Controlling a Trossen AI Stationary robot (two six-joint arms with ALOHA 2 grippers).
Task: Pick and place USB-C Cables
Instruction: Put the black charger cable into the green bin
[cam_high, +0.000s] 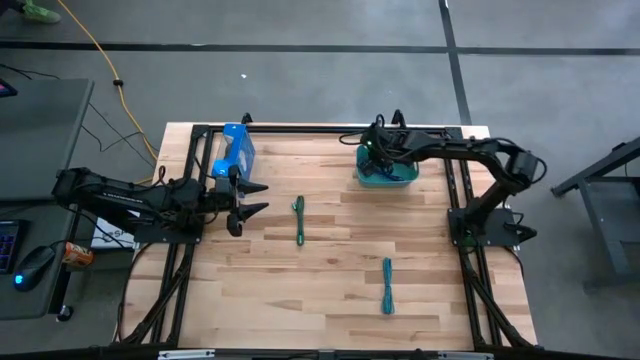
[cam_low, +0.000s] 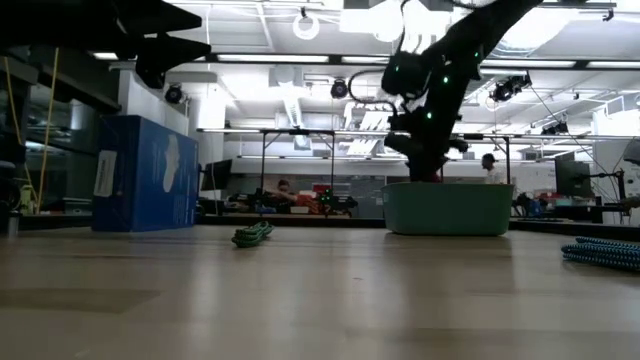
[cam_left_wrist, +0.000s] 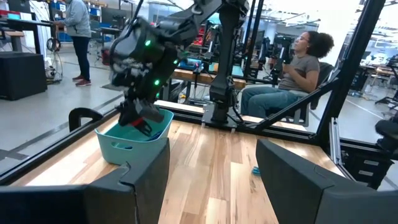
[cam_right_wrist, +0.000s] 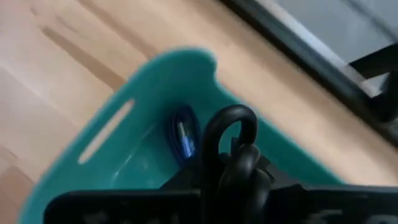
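the bin (cam_high: 400, 178) under the right gripper (cam_high: 372, 150) is teal, holding a dark blue cable (cam_right_wrist: 182, 135). a green cable (cam_high: 299, 219) lies beside the left gripper (cam_high: 252, 198); the box (cam_high: 235, 151) behind it is bright blue.

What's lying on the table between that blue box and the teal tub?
In the high view, one green cable lies on the wood between the blue box and the teal bin, a bit nearer the camera's bottom edge. Otherwise that stretch is bare.

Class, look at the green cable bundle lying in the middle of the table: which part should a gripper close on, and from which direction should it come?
Grip the green cable bundle at its middle, coming straight down from above. It lies flat on the table as a long, slim strip running toward the near edge, so the fingers should probably close across its narrow width. Nothing lies beside it.
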